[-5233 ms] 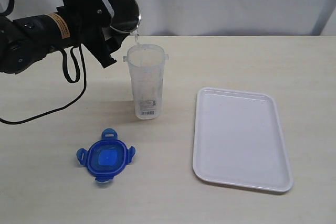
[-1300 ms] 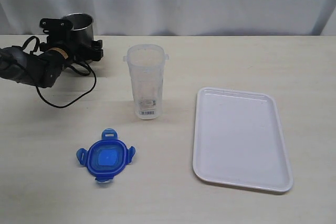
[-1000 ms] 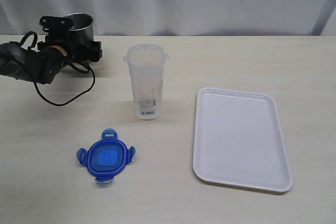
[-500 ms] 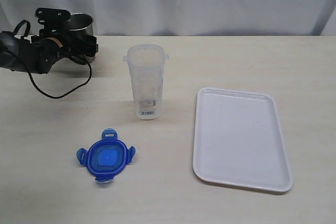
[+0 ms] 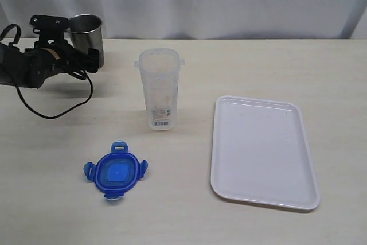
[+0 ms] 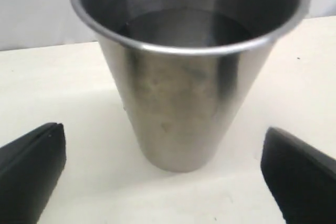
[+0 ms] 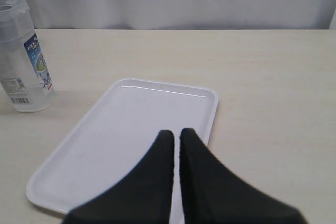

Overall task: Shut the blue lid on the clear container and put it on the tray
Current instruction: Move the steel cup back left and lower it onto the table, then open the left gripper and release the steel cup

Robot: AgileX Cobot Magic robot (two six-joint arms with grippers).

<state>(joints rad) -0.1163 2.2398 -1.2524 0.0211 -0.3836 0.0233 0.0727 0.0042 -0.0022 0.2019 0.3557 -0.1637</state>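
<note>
The blue lid [image 5: 115, 171] lies flat on the table near the front left, snap flaps spread out. Behind it the clear container [image 5: 159, 87] stands upright and uncovered; the right wrist view shows it too [image 7: 23, 61]. The white tray [image 5: 264, 150] lies bare to the right of the container. My left gripper [image 5: 71, 41] is at the back left, open wide, with nothing in it. Its black fingers [image 6: 31, 166] stand apart on either side of a steel cup. My right gripper [image 7: 173, 135] is shut and empty, hovering in front of the tray [image 7: 121, 129]; the exterior view does not show it.
A steel cup [image 5: 87, 32] stands upright at the back left corner, between my open left fingers. A black cable [image 5: 54, 107] loops from the left arm onto the table. A white curtain backs the table.
My left gripper is pulling back to the left, off the steel cup, which stays standing where it was set. Lid, container and tray have not moved.
</note>
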